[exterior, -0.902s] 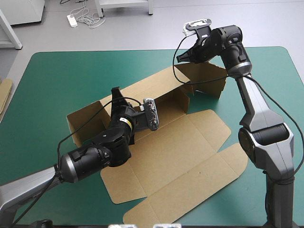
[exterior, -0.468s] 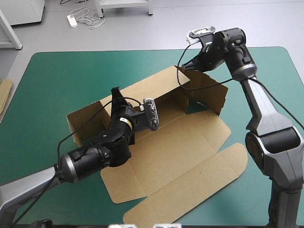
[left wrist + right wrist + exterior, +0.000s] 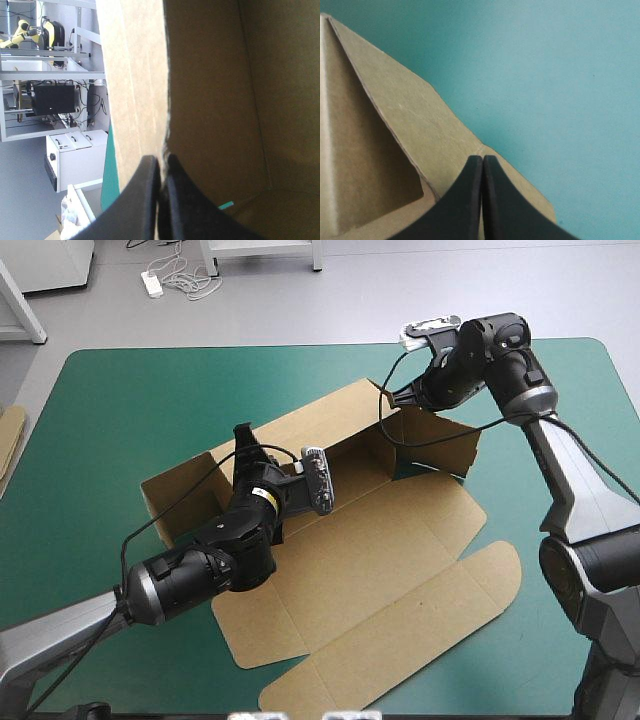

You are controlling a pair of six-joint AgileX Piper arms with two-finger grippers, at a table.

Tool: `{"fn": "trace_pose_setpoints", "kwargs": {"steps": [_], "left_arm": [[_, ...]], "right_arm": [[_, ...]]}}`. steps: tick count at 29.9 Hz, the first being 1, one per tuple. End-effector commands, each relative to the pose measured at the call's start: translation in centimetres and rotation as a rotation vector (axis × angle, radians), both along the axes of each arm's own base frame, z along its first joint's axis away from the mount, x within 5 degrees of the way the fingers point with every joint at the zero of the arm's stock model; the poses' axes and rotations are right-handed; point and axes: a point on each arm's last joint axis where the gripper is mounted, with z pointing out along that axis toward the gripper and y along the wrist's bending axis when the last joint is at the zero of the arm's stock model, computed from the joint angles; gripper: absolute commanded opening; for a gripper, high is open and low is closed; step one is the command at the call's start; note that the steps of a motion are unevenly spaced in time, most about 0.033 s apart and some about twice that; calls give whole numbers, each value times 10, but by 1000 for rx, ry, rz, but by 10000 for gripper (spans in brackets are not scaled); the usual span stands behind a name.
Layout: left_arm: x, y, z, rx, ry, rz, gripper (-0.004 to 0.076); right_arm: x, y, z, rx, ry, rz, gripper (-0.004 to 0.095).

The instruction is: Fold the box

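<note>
The right gripper [image 3: 393, 400] has pushed the far end flap [image 3: 440, 445] rightward, its fingers closed. The left gripper [image 3: 162, 160] clamps the raised back wall [image 3: 320, 430]. The brown box [image 3: 400, 550] lies at the middle of the table [image 3: 120, 410], near panels still flat.

The flat-cut brown board box [image 3: 400, 570] lies mid-table on the teal-green table cover [image 3: 130, 410]. Its long wall stands along the far side, and its lid lies flat toward the near right. The black-fingered left gripper [image 3: 244, 438] pinches that wall left of its middle. The black-fingered right gripper [image 3: 397, 400] pushes with closed fingers on the upright flap at the far right corner. A spare board edge [image 3: 10, 440] lies at the table's left edge.
</note>
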Motion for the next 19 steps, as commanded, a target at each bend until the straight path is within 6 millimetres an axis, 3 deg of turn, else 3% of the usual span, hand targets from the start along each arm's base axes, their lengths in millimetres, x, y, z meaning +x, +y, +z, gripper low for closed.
{"fn": "trace_pose_setpoints", "kwargs": {"steps": [1,11,19], "left_arm": [[-3,0,15,-69,-30,-21,-9],[-3,0,15,-69,-30,-21,-9],[-3,0,15,-68,-31,-21,-9]], "right_arm": [[-23,-8,25,15,-29,-2,-13],[-35,-10,-2,-12,78,-1,-13],[-40,-11,-3,-10,86,8,-13]]}}
